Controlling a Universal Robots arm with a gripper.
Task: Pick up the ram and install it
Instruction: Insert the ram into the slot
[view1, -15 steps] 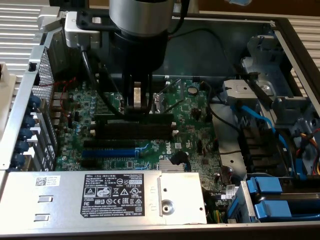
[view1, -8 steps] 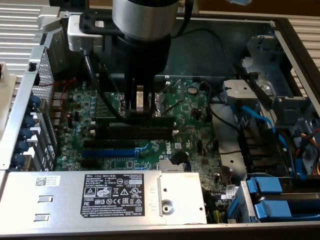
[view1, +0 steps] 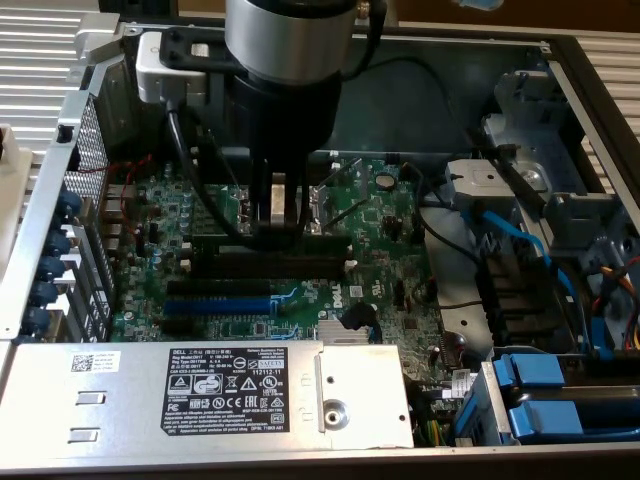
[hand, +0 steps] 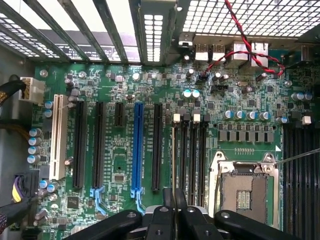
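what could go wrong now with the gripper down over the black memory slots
1. The shut gripper holds the thin green ram stick edge-on at the long black memory slots; slightly off line, it could press on a slot wall instead of seating.
2. Whether the small white end clips stand open is unclear; closed ones might block the stick.

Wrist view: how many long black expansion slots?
3. Long black slot next to the white slot; another beside it; third between the blue slot and the memory slots. None looks hidden.

I'm watching the ram (hand: 173, 160) standing on its long edge, showing its thin side, clamped between the gripper's (hand: 174, 199) fingertips.
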